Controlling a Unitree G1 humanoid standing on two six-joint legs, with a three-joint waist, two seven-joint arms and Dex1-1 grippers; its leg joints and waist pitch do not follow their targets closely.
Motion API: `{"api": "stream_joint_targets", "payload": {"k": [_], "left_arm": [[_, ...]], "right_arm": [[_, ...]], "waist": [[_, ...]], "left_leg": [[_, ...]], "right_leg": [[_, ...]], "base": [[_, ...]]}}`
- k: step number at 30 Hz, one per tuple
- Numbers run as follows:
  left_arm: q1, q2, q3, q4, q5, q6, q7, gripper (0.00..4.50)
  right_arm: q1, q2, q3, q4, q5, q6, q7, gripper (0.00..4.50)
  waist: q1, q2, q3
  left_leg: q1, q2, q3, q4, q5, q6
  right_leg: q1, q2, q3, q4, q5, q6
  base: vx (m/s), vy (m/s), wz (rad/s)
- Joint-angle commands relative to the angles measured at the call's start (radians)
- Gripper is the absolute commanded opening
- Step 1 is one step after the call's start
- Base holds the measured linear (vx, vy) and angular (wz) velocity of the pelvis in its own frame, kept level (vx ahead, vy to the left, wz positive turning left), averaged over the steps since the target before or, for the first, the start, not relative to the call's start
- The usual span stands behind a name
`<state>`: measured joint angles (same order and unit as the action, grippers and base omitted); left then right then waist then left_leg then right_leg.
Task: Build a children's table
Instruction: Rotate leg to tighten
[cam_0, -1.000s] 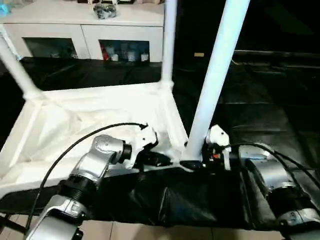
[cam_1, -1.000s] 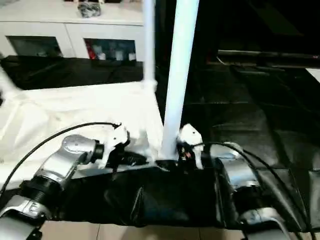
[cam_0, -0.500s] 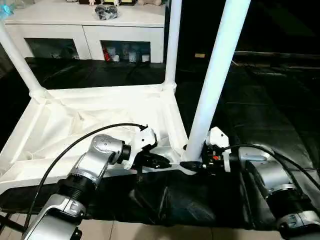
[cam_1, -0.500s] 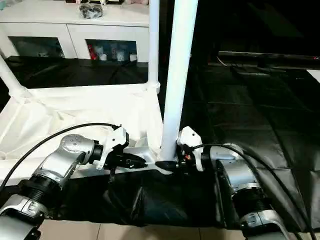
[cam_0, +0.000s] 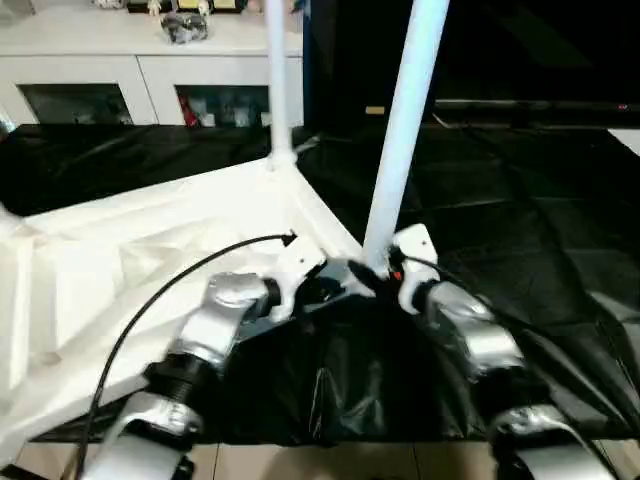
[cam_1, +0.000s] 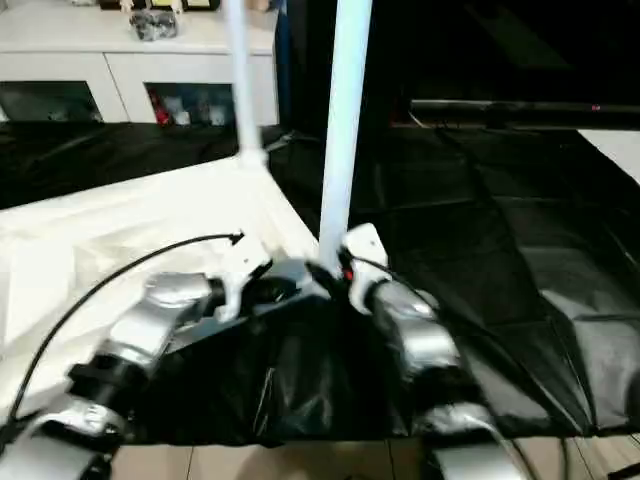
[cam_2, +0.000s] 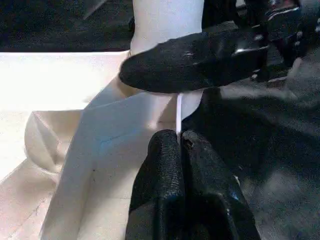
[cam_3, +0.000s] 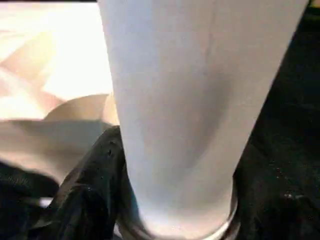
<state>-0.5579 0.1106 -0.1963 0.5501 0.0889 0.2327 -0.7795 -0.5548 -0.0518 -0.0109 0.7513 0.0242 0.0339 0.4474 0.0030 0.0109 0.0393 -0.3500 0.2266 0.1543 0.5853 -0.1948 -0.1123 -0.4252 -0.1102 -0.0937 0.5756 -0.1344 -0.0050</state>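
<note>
The leg (cam_0: 400, 150), clamped by the right fingers (cam_2: 200, 60), should be screwed into its socket (cam_0: 352, 276) while the tabletop (cam_0: 150, 250) rim is pinched by the left fingers (cam_2: 165, 175).

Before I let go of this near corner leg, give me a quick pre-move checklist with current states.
1. Near leg upright in the corner socket: ok.
2. Seated to full depth: cannot tell.
3. Right gripper fingers around the leg base: ok.
4. Left gripper fingers pinched on the tabletop rim: ok.
5. Far leg standing in its socket: ok.
6. Tabletop flat on the black-draped work table: cannot tell.
</note>
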Motion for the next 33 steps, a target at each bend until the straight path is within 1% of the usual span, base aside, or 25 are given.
{"api": "stream_joint_targets", "payload": {"k": [1,2,3,5,6,8,9,11,12,13,16,17,18,19,20,21,22,23,24,25,28,29,30,31,33], "left_arm": [[-0.041,-0.086,-0.044,-0.039,-0.031,-0.019,0.012,0.00],[-0.040,-0.086,-0.046,-0.039,-0.032,-0.021,0.009,0.00],[-0.039,-0.085,-0.047,-0.039,-0.035,-0.023,0.005,0.00],[-0.035,-0.078,-0.049,-0.042,-0.036,-0.029,-0.008,0.00],[-0.020,-0.048,-0.056,-0.053,-0.042,-0.046,-0.059,0.00],[-0.012,-0.028,-0.061,-0.058,-0.044,-0.055,-0.089,0.00],[-0.008,-0.017,-0.065,-0.060,-0.044,-0.060,-0.107,0.00],[0.002,0.002,-0.072,-0.066,-0.051,-0.068,-0.149,0.00],[0.002,0.004,-0.072,-0.067,-0.051,-0.069,-0.153,0.00],[0.010,0.024,-0.074,-0.076,-0.060,-0.072,-0.194,0.00],[0.008,0.057,-0.076,-0.063,-0.065,-0.081,-0.255,0.00],[0.006,0.059,-0.076,-0.061,-0.065,-0.082,-0.260,0.00],[-0.001,0.069,-0.075,-0.047,-0.066,-0.085,-0.281,0.00],[-0.003,0.072,-0.076,-0.044,-0.067,-0.085,-0.289,0.00],[-0.005,0.074,-0.076,-0.042,-0.069,-0.087,-0.298,0.00],[-0.014,0.083,-0.079,-0.032,-0.074,-0.091,-0.326,0.00],[-0.014,0.083,-0.079,-0.032,-0.074,-0.091,-0.326,0.00],[-0.020,0.089,-0.083,-0.027,-0.074,-0.092,-0.344,0.00],[-0.023,0.095,-0.086,-0.025,-0.075,-0.090,-0.362,0.00],[-0.024,0.097,-0.087,-0.026,-0.077,-0.088,-0.369,0.00],[-0.030,0.112,-0.094,-0.030,-0.087,-0.077,-0.419,0.00],[-0.031,0.113,-0.095,-0.031,-0.087,-0.076,-0.423,0.00],[-0.032,0.117,-0.098,-0.032,-0.088,-0.075,-0.435,0.00],[-0.034,0.120,-0.100,-0.030,-0.088,-0.077,-0.444,0.00],[-0.036,0.122,-0.099,-0.027,-0.087,-0.081,-0.452,0.00]], "right_arm": [[-0.005,0.108,0.058,0.038,0.026,0.003,0.063,2.98],[-0.005,0.110,0.057,0.036,0.029,0.002,0.068,2.98],[-0.006,0.111,0.056,0.032,0.034,0.003,0.075,3.33],[-0.003,0.106,0.055,0.025,0.042,0.006,0.094,3.42],[0.004,0.077,0.068,0.010,0.038,0.005,0.137,3.52],[0.007,0.057,0.077,0.003,0.030,0.005,0.156,3.62],[0.009,0.045,0.080,-0.001,0.032,0.005,0.178,3.71],[0.014,0.024,0.087,-0.011,0.038,0.011,0.230,3.71],[0.016,0.021,0.089,-0.013,0.038,0.011,0.237,3.71],[0.031,-0.012,0.113,-0.037,0.037,0.008,0.324,3.71],[0.059,-0.075,0.162,-0.076,0.035,0.002,0.475,3.71],[0.062,-0.081,0.168,-0.080,0.035,0.001,0.491,3.71],[0.076,-0.111,0.191,-0.098,0.032,-0.005,0.566,3.71],[0.081,-0.119,0.198,-0.105,0.033,-0.005,0.587,3.71],[0.085,-0.127,0.204,-0.113,0.035,-0.005,0.609,3.71],[0.101,-0.157,0.226,-0.144,0.043,0.000,0.685,3.71],[0.101,-0.157,0.226,-0.144,0.043,0.000,0.685,3.71],[0.109,-0.173,0.237,-0.162,0.049,0.005,0.724,3.71],[0.116,-0.186,0.247,-0.178,0.056,0.012,0.758,3.71],[0.118,-0.192,0.250,-0.184,0.059,0.016,0.772,3.71],[0.140,-0.231,0.280,-0.238,0.080,0.057,0.871,3.71],[0.141,-0.234,0.283,-0.242,0.080,0.061,0.878,3.71],[0.144,-0.242,0.290,-0.250,0.080,0.074,0.896,3.37],[0.148,-0.249,0.298,-0.256,0.077,0.084,0.912,3.37],[0.152,-0.252,0.302,-0.255,0.069,0.085,0.919,3.35]], "waist": [[0.002,-0.005,-0.058],[0.003,-0.004,-0.058],[0.002,-0.003,-0.059],[0.004,-0.004,-0.061],[0.004,-0.003,-0.059],[0.004,-0.003,-0.060],[0.004,-0.002,-0.060],[0.003,-0.003,-0.061],[0.003,-0.003,-0.062],[0.006,-0.002,-0.062],[0.011,-0.003,-0.064],[0.011,-0.002,-0.065],[0.010,-0.003,-0.064],[0.010,-0.007,-0.064],[0.012,-0.005,-0.064],[0.014,-0.006,-0.062],[0.019,-0.006,-0.062],[0.021,-0.006,-0.060],[0.025,-0.006,-0.059],[0.033,-0.006,-0.058],[0.041,-0.005,-0.055],[0.042,-0.004,-0.054],[0.043,-0.004,-0.054],[0.044,-0.005,-0.054],[0.046,-0.005,-0.055]], "left_leg": [[-0.013,-0.016,0.019,-0.076,-0.313,0.051],[-0.013,-0.015,0.019,-0.076,-0.309,0.053],[-0.015,-0.014,0.020,-0.077,-0.300,0.057],[-0.014,-0.014,0.021,-0.076,-0.286,0.062],[-0.015,-0.014,0.022,-0.076,-0.283,0.066],[-0.016,-0.015,0.023,-0.076,-0.285,0.070],[-0.016,-0.015,0.022,-0.076,-0.281,0.070],[-0.019,-0.015,0.022,-0.076,-0.276,0.073],[-0.018,-0.015,0.022,-0.075,-0.261,0.074],[-0.015,-0.014,0.024,-0.073,-0.250,0.078],[-0.016,-0.012,0.025,-0.071,-0.225,0.098],[-0.015,-0.012,0.026,-0.069,-0.218,0.101],[-0.017,-0.011,0.025,-0.070,-0.210,0.104],[-0.016,-0.012,0.026,-0.070,-0.212,0.107],[-0.015,-0.012,0.026,-0.069,-0.216,0.110],[-0.015,-0.011,0.027,-0.070,-0.220,0.110],[-0.012,-0.010,0.027,-0.070,-0.228,0.110],[-0.010,-0.009,0.028,-0.071,-0.236,0.108],[-0.009,-0.009,0.028,-0.072,-0.245,0.104],[-0.007,-0.007,0.029,-0.072,-0.251,0.100],[-0.003,-0.005,0.029,-0.076,-0.279,0.089],[-0.001,-0.004,0.029,-0.077,-0.285,0.087],[-0.002,-0.004,0.028,-0.077,-0.294,0.084],[-0.004,-0.004,0.027,-0.078,-0.293,0.081],[-0.004,-0.005,0.026,-0.079,-0.291,0.073]], "right_leg": [[0.056,-0.013,0.021,-0.083,-0.458,-0.132],[0.055,-0.013,0.022,-0.081,-0.442,-0.140],[0.057,-0.013,0.024,-0.076,-0.407,-0.154],[0.059,-0.013,0.026,-0.071,-0.365,-0.173],[0.061,-0.013,0.026,-0.070,-0.355,-0.182],[0.064,-0.013,0.026,-0.069,-0.356,-0.185],[0.064,-0.014,0.026,-0.069,-0.355,-0.186],[0.068,-0.015,0.026,-0.069,-0.352,-0.185],[0.068,-0.016,0.028,-0.066,-0.337,-0.192],[0.067,-0.015,0.028,-0.066,-0.319,-0.202],[0.071,-0.013,0.029,-0.059,-0.258,-0.226],[0.070,-0.013,0.030,-0.056,-0.243,-0.232],[0.071,-0.013,0.030,-0.054,-0.228,-0.242],[0.072,-0.012,0.029,-0.055,-0.233,-0.243],[0.072,-0.014,0.030,-0.055,-0.244,-0.244],[0.071,-0.014,0.030,-0.057,-0.259,-0.240],[0.071,-0.014,0.030,-0.060,-0.278,-0.234],[0.067,-0.015,0.031,-0.060,-0.289,-0.233],[0.068,-0.014,0.030,-0.064,-0.316,-0.224],[0.065,-0.014,0.031,-0.064,-0.330,-0.219],[0.063,-0.013,0.031,-0.067,-0.359,-0.211],[0.062,-0.012,0.032,-0.068,-0.366,-0.208],[0.063,-0.012,0.032,-0.068,-0.376,-0.206],[0.065,-0.014,0.032,-0.067,-0.380,-0.203],[0.064,-0.016,0.032,-0.070,-0.399,-0.192]], "base": [[0.000,0.000,0.00],[0.000,0.000,0.00],[0.000,0.000,0.00],[0.000,0.000,0.00],[0.000,0.000,0.00],[0.000,0.000,0.00],[0.000,0.000,0.00],[0.000,0.000,0.00],[0.000,0.000,0.00],[0.000,0.000,0.00],[0.000,0.000,0.00],[0.000,0.000,0.00],[0.000,0.000,0.00],[0.000,0.000,0.00],[0.000,0.000,0.00],[0.000,0.000,0.00],[0.000,0.000,0.00],[0.000,0.000,0.00],[0.000,0.000,0.00],[0.000,0.000,0.00],[0.000,0.000,0.00],[0.000,0.000,0.00],[0.000,0.000,0.00],[0.000,0.000,0.00],[0.000,0.000,0.00]]}}
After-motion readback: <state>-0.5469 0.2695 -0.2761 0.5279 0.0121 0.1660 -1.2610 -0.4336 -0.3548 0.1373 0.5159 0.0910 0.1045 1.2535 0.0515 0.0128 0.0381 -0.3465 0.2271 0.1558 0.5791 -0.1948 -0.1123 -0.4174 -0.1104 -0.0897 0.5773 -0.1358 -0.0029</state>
